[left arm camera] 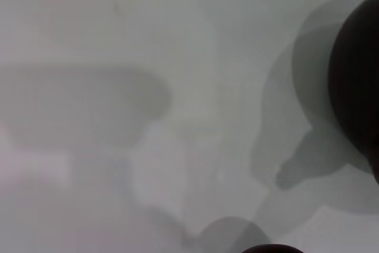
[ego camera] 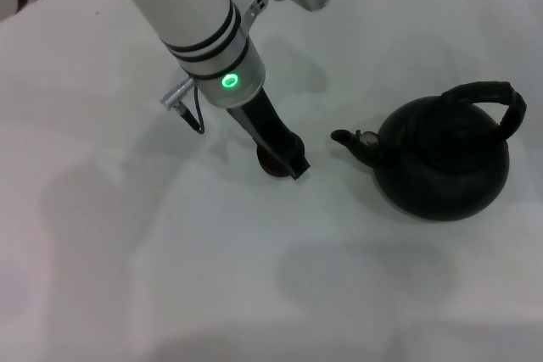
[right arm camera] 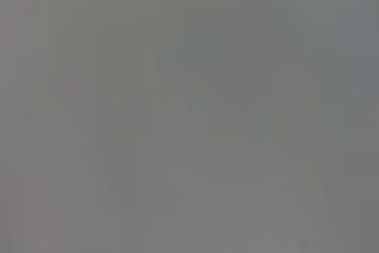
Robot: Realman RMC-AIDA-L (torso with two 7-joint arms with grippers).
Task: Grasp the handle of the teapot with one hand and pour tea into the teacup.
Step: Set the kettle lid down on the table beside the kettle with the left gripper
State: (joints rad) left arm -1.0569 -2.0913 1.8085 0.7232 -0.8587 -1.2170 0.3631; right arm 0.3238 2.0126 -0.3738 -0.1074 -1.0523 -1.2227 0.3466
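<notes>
The left arm comes in from the top of the head view, a fat white tube with black rings and a small green light. It slants down toward the middle of the white table (ego camera: 127,252). At its end is the left gripper (ego camera: 287,158), a black, narrow tip pointing down and a bit to the right. The tip sits right over the tiny round dark cup (ego camera: 271,164), and only a small dark curve of the cup peeks out beside and below it. I cannot tell if the jaws are spread or pressed together, or if they touch the cup, because the black tip hides them.

To the right of the jaws, apart from them, stands the big round black teapot (ego camera: 441,163). It is dull black and sits upright on the table. Its short curved spout (ego camera: 352,140) points left, toward the gripper tip, with a clear gap between them. The thick black arched handle (ego camera: 492,95) loops over the top and leans toward the pot's right side. Nothing is holding it.

The left wrist view shows the dark round side of the teapot (left arm camera: 358,87) up close at one edge, with its soft grey shadow on the table.

The right wrist view shows only plain grey. The right gripper is not seen anywhere.
</notes>
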